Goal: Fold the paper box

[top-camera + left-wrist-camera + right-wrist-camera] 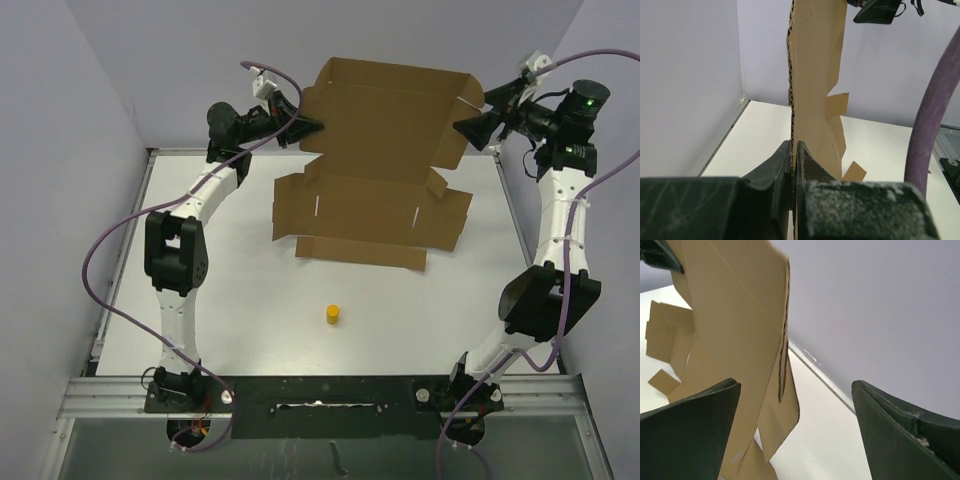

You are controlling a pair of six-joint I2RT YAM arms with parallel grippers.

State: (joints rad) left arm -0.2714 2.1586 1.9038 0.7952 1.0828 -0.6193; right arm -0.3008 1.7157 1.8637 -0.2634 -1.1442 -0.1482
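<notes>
Two arms stand at the near edge of the table point(250, 300). A little past them sits a small yellow block point(331, 314), alone and well apart from everything else. It seems to have no part in the job.

Farther back is the paper box point(370, 190), a brown sheet with flaps. Its front part seems to rest on the table. Its back part is lifted up toward the far wall and bent along a crease.

The left tool point(312, 126) is shut tight on the left edge of the lifted part, and that grip holds the part up so it does not flop down. The right tool point(462, 127) is at the right edge with its jaws wide apart. The cardboard edge sits between them but is not pinched. It looks ready to take a new hold or push a side flap in. The box looks only partly folded, with its walls not yet stood up.
</notes>
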